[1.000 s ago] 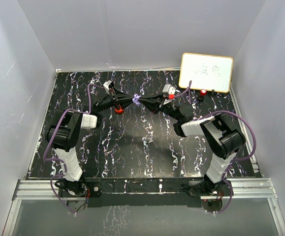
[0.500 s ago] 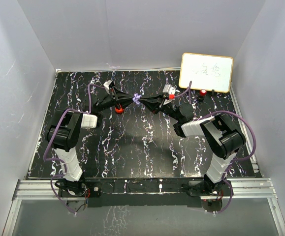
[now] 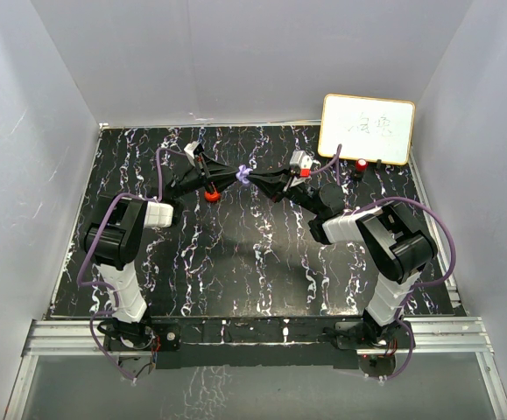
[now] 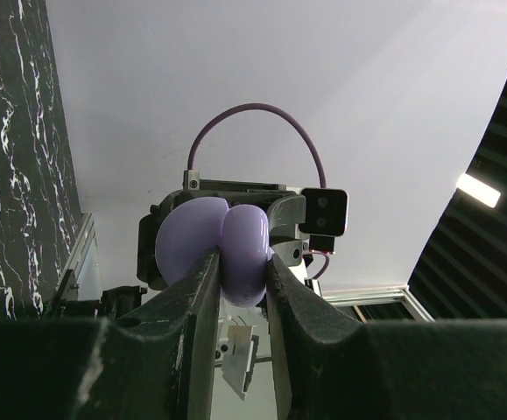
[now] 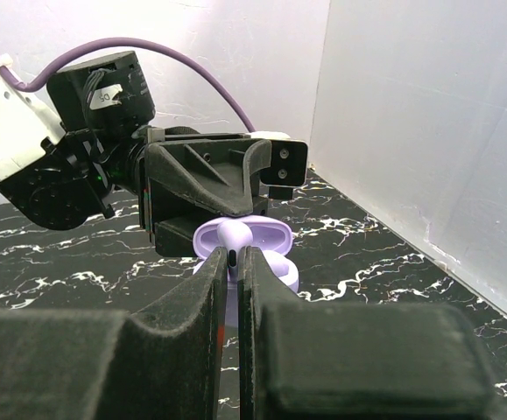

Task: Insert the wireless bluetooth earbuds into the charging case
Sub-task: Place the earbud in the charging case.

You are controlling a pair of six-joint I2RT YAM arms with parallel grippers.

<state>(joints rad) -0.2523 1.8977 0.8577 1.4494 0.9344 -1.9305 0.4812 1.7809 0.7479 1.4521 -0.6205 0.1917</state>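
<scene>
Landmark: the purple charging case (image 4: 235, 241) is held up in the air over the middle of the table (image 3: 235, 262); every place below is given from it.
Left end effector (image 4: 242, 264): clamped on the case, one finger on each flank, with the two rounded lobes bulging out above the fingertips.
Right end effector (image 5: 233, 255): fingers drawn almost together, tips right at the case's open mouth, pinching what looks like the stem of a pale purple earbud (image 5: 234, 232).
Earbud position: its rounded head is just above the right fingertips and touches or nearly touches the case. I cannot tell whether it is seated in its socket.
Other bud: not visible from here.
Handling, earbud: tiny, light, hard and glossy, so it would likely twist or squirt out of a pinch. The stem is the better place to hold, which leaves the head free to drop into the socket.
Handling, case: a smooth, stiff shell that could slide between the pads. The grip across its flanks looks sound and keeps the opening clear.
Risk: a slight tilt of the bud could jam it on the socket rim.
Elsewhere: a round red puck (image 3: 211, 195) lies on the table below and left of the case.
</scene>
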